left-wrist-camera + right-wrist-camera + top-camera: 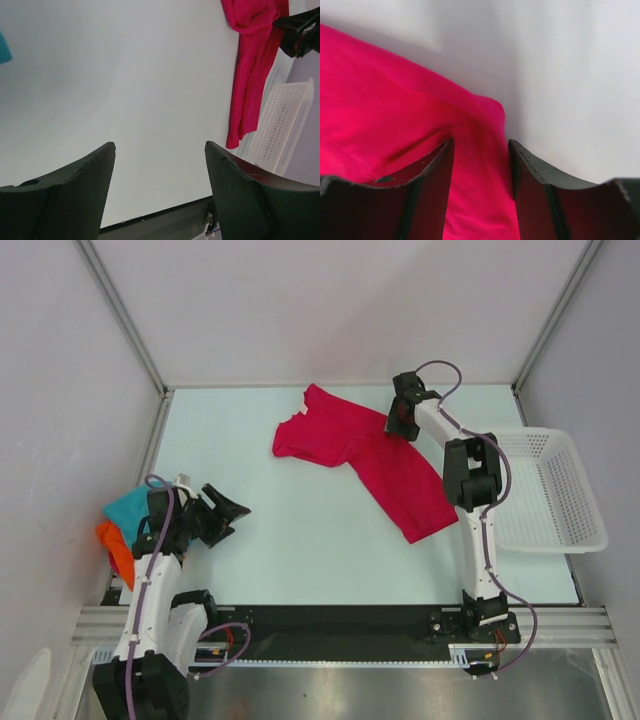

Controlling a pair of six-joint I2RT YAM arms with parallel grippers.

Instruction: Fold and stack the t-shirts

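Left hand (228, 518) hangs with its jaws spread wide and nothing between them, over bare worktop (300, 550). Behind it, on its outer side, the teal shirt (125, 505) and orange shirt (118, 545) lie bunched together at the worktop's edge, touching each other and crowded against the arm. The risk here is that any swing back of that arm drags one of them off the edge.

Well off to that hand's right lies the pink shirt (390, 475), crumpled and slantwise, one end spread out to the left of the right hand and the other trailing from it back toward the arm's base.

Right hand (398, 425) sits low at the shirt's far side. Its fingers (432, 175) are drawn in on a raised ridge of pink cloth that fills the gap between them, so it looks pinched. From this view I cannot tell how many layers are held. That is the main worry: a bite on one thin fold near the hem may slip out under a pull, or lift only the top layer and twist the shirt further instead of flattening it.

Just beyond this arm's outer side stands the basket (585, 490). A pull that way could sweep the trailing end against its wall.
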